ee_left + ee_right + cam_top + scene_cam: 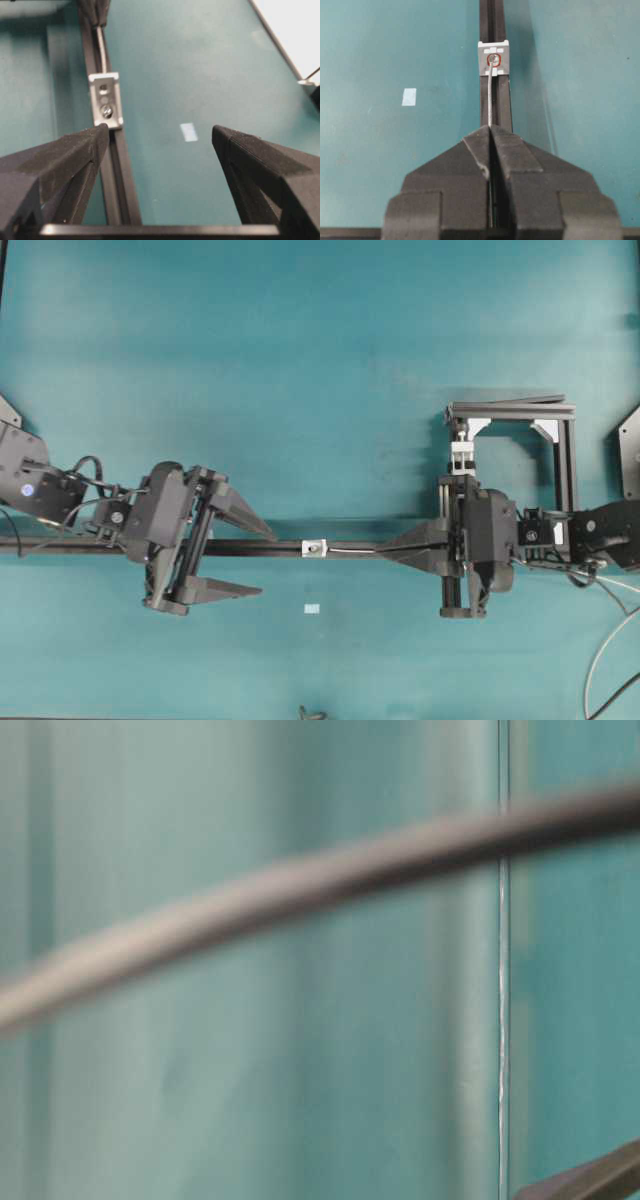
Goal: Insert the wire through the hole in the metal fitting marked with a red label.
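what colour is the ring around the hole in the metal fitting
Red, clearest in the right wrist view, circling the hole.

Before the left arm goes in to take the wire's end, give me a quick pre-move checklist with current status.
1. Right gripper shut on the wire: ok.
2. Wire tip at the red-ringed hole of the metal fitting: ok.
3. Wire end sticking out on the left gripper's side of the fitting: not ok.
4. Left gripper open: ok.
5. Left gripper centred on the black rail: not ok; one finger sits over the rail.
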Action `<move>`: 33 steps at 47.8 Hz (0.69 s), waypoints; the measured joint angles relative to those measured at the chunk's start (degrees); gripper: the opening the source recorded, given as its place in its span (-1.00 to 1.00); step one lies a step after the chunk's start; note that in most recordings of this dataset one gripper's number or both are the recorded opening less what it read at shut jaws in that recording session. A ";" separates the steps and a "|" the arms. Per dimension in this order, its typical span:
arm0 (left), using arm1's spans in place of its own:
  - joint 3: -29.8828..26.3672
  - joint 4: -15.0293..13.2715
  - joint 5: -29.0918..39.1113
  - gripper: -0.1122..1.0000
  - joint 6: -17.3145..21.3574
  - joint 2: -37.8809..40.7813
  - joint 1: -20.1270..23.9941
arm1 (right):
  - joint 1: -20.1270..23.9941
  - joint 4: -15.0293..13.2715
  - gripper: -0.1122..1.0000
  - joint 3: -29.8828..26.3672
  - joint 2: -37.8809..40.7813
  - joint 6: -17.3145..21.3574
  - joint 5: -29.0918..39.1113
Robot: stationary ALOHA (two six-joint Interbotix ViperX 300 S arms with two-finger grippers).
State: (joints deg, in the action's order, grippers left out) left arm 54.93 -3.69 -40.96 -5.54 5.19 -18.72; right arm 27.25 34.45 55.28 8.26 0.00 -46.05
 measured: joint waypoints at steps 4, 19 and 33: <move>-0.88 0.00 -0.26 0.30 -0.26 2.20 0.18 | 0.00 0.00 -0.81 -0.09 0.00 0.00 0.00; -2.46 0.00 -0.79 0.30 -0.26 5.27 0.62 | 0.18 0.00 -0.81 -0.35 0.00 -0.09 0.00; -2.55 0.00 -2.64 0.30 -0.26 6.68 1.32 | 0.18 0.00 -0.81 -0.35 0.62 -0.09 -0.09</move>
State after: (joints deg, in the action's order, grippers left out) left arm 52.38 -3.69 -43.59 -5.80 11.87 -17.40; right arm 27.42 34.45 54.93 8.88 -0.09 -46.14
